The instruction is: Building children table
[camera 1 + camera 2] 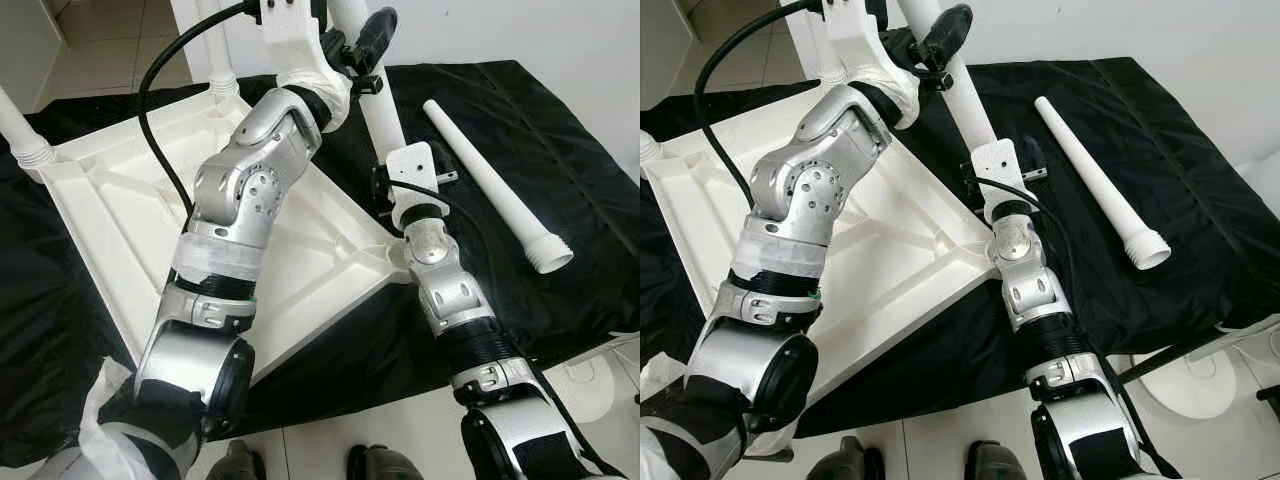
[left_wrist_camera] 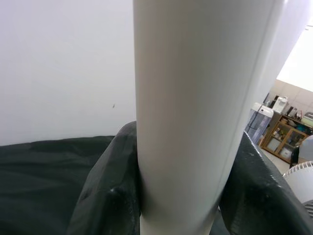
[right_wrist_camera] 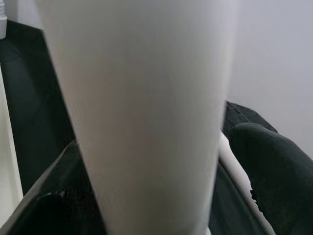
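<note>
1. I am holding an upright white table leg (image 1: 378, 105) with both claws; it is standing at the near right corner of the upturned white tabletop (image 1: 110, 215), which is lying underside up on the black cloth (image 1: 560, 140).
2. My left claw (image 1: 368, 45) is gripping the leg high up. In my left wrist view the black fingers (image 2: 105, 196) are pressing against both sides of the leg, closed onto it.
3. My right claw (image 1: 395, 195) is sitting lower on the same leg, just above the tabletop's corner. In my right wrist view the leg is lying between my fingers (image 3: 266, 166); one finger is standing a little off it, so I cannot tell how firmly this claw is clamping.
4. A second white leg (image 1: 495, 185) is lying loose on the cloth to my right, well apart from both claws, its threaded end nearest me.
5. Other legs (image 1: 20, 130) are already standing up at the tabletop's far corners.
</note>
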Controlling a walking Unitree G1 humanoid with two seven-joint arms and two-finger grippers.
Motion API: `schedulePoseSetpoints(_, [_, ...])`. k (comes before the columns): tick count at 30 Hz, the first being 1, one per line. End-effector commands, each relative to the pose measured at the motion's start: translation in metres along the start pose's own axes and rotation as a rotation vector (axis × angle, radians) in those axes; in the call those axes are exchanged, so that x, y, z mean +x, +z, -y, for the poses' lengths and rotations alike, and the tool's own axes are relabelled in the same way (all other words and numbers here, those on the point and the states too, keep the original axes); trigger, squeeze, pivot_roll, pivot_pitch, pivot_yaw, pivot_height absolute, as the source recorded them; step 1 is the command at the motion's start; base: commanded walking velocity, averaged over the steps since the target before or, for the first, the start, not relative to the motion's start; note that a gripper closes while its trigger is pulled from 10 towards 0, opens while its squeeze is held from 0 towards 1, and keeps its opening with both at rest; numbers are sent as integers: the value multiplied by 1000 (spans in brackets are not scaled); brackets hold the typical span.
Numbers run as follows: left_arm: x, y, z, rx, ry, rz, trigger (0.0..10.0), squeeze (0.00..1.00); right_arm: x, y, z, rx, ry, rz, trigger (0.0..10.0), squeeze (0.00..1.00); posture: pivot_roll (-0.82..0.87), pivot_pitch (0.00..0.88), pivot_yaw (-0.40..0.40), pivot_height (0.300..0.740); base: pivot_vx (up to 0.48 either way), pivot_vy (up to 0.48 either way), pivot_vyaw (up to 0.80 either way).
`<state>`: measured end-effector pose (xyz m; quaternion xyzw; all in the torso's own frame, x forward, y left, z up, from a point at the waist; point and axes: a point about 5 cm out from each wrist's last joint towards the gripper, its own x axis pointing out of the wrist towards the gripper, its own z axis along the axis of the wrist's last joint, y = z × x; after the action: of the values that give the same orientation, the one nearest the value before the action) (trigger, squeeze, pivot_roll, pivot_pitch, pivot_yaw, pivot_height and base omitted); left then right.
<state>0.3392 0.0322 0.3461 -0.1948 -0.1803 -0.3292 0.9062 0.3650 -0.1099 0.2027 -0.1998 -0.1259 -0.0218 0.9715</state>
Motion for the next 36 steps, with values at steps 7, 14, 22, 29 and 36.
schedulePoseSetpoints(7, [2, 13, 14, 12, -43, 51, 10000, 0, 6, 8, -3, 10, -19, 28, 3255, 0, -66, 91, 39, 740, 0, 0, 0])
schedulePoseSetpoints(14, [2, 13, 16, 9, -50, 48, 10000, 0, 10, 11, 0, 0, -30, 44, 0, 0, -64, 85, 39, 740, 0, 0, 0])
schedulePoseSetpoints(22, [1, 12, 18, 7, -65, 46, 10000, 35, 10, 11, -1, 84, -26, 43, 10000, 0, -61, 75, 40, 740, 0, 0, 0])
schedulePoseSetpoints(29, [-1, 12, 24, -23, -132, 50, 10000, 1000, 11, 11, 1, 189, -38, 21, 10000, 0, -61, 68, 43, 740, 0, 0, 0])
schedulePoseSetpoints(36, [-8, 9, 32, 9, -184, 53, 10000, 0, 12, 4, 11, 226, -64, -9, 10000, 0, -62, 63, 42, 740, 0, 0, 0])
